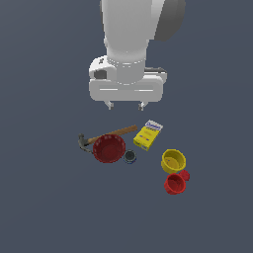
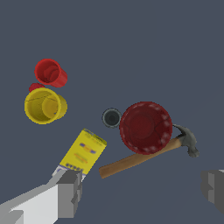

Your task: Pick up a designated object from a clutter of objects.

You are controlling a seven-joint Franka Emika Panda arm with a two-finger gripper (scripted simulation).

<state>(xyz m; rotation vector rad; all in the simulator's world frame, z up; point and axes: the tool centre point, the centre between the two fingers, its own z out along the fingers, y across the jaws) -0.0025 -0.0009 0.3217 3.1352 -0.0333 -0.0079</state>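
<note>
The small bright red cup (image 1: pixel 174 183) stands at the near right of the clutter in the exterior view, touching the yellow cup (image 1: pixel 173 160). It also shows in the wrist view (image 2: pixel 50 73), next to the yellow cup (image 2: pixel 44 105). A tiny red blob (image 1: pixel 185 175) lies beside both cups. My gripper (image 1: pixel 126 105) hangs open and empty well above the floor, behind the clutter and over the hammer and yellow box. Its two fingers (image 2: pixel 70 192) frame the wrist view, wide apart.
A wooden-handled hammer (image 1: pixel 112 133) lies behind the dark-red bowl (image 1: pixel 108 148). A tiny dark can (image 1: pixel 130 156) sits between the bowl and the yellow box (image 1: pixel 147 135). In the wrist view the bowl (image 2: pixel 145 127), can (image 2: pixel 111 117), box (image 2: pixel 83 151) and hammer (image 2: pixel 140 158) are spread out.
</note>
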